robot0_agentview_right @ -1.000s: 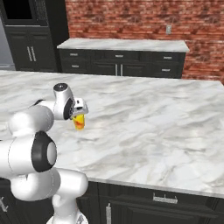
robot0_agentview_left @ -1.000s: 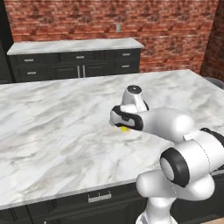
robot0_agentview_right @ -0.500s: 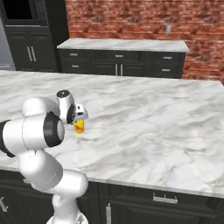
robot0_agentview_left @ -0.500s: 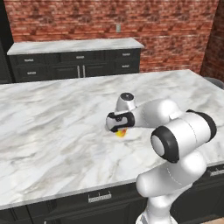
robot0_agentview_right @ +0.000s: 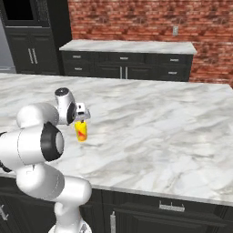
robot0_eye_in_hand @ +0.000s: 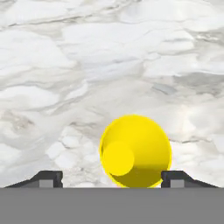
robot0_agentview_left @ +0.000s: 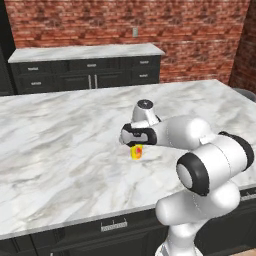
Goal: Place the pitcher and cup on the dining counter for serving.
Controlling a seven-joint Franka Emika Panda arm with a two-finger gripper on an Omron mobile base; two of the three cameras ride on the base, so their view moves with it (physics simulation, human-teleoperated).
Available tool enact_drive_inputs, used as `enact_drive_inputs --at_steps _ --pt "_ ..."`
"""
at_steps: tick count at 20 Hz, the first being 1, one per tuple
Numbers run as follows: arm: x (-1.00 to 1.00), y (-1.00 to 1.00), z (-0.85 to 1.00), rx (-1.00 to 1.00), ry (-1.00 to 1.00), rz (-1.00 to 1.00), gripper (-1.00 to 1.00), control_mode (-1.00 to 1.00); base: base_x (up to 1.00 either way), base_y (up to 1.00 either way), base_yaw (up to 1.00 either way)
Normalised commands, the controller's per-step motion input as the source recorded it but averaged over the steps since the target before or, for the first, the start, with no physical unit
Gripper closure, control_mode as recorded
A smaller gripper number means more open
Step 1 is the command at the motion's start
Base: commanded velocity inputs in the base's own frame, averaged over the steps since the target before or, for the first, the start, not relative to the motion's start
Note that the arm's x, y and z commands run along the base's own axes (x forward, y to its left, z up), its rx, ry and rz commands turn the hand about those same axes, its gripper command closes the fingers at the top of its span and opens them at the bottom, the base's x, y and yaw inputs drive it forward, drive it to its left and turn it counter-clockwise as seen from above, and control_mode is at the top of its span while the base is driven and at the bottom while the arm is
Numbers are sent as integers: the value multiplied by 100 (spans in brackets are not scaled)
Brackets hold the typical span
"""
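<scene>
The arm rises at the near edge of the dining counter (robot0_agentview_left: 60, 145) and bends forward over the white-grey veined marble, its hand turned down toward the top. The gripper (robot0_agentview_left: 136, 146) hangs directly above the cup (robot0_agentview_left: 136, 152), which stands upright on the counter a little in from the near edge, near the middle of the counter's width in the left base view. In the right base view the gripper (robot0_agentview_right: 81, 121) sits over the cup (robot0_agentview_right: 81, 131) toward the left part of the marble (robot0_agentview_right: 173, 123), and the cup's bright yellow wall shows a red-orange marking.

From the hand view the cup (robot0_eye_in_hand: 134, 151) is seen from above, its round yellow mouth open to the camera and its smaller floor visible inside. The fingers (robot0_eye_in_hand: 47, 178) are spread wide, one tip to either side of the cup, with clear marble between the left tip and the cup's rim; the right tip overlaps the cup's edge in this view. The cup sits closer to the right tip than to the left one. Whether the tips are level with the rim or above it I cannot tell from that view, though both base views show the hand just over the cup.

Farther off, beyond the far edge of the dining counter, a narrower marble counter (robot0_agentview_left: 85, 51) with dark cabinets (robot0_agentview_left: 90, 77) and silver handles runs along a red brick wall (robot0_agentview_left: 125, 20). At the far left of the right base view stand tall dark cabinets (robot0_agentview_right: 32, 41)
</scene>
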Motion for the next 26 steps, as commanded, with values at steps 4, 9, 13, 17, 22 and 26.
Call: enact_drive_inputs --at_steps 4,9,13,17,22,26 --pt "-73 0 83 0 -26 -8 -100 -100 0 0 0" --pt "-100 -3 85 0 -45 -6 -100 -100 0 0 0" --pt "-100 -9 77 0 -51 -1 -100 -100 0 0 0" --pt "-100 -9 83 -1 -52 0 -100 -100 0 0 0" --pt "-100 -4 99 -2 -40 0 -100 -100 0 0 0" --pt "-94 -16 76 0 -26 -5 -100 -100 0 0 0"
